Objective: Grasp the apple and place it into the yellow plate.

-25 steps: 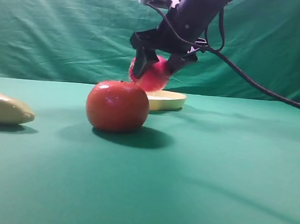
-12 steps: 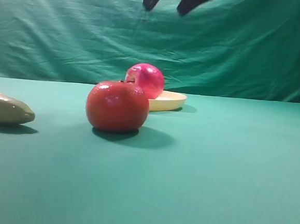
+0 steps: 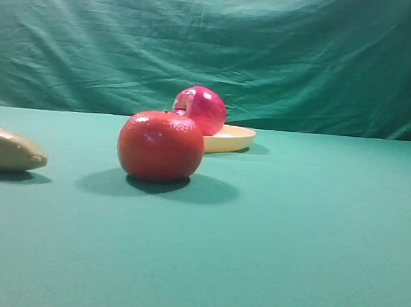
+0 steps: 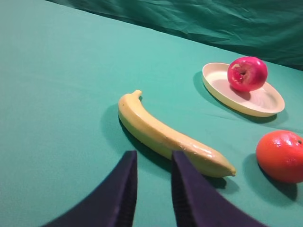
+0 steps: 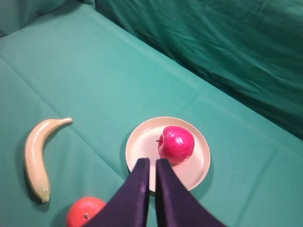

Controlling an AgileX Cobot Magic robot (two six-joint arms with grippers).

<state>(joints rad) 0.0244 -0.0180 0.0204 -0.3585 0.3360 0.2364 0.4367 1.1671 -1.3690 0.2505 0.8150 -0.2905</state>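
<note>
The glossy crimson apple (image 3: 200, 109) rests in the pale yellow plate (image 3: 235, 136) at the back of the table. It also shows in the left wrist view (image 4: 247, 73) on the plate (image 4: 222, 80), and in the right wrist view (image 5: 176, 144) on the plate (image 5: 142, 142). My right gripper (image 5: 152, 161) hangs high above the plate's near side, fingers almost together and empty. My left gripper (image 4: 154, 153) is low over the table near the banana, its fingers a narrow gap apart and empty. Neither gripper shows in the exterior view.
An orange-red round fruit (image 3: 161, 145) stands in front of the plate and partly hides the apple. A pale yellow banana (image 3: 6, 149) lies at the left; it also shows in the left wrist view (image 4: 165, 135). Green cloth covers the table and backdrop.
My right gripper let go of the apple over the plate and rose up out of the exterior view. The apple now rests in the plate.
</note>
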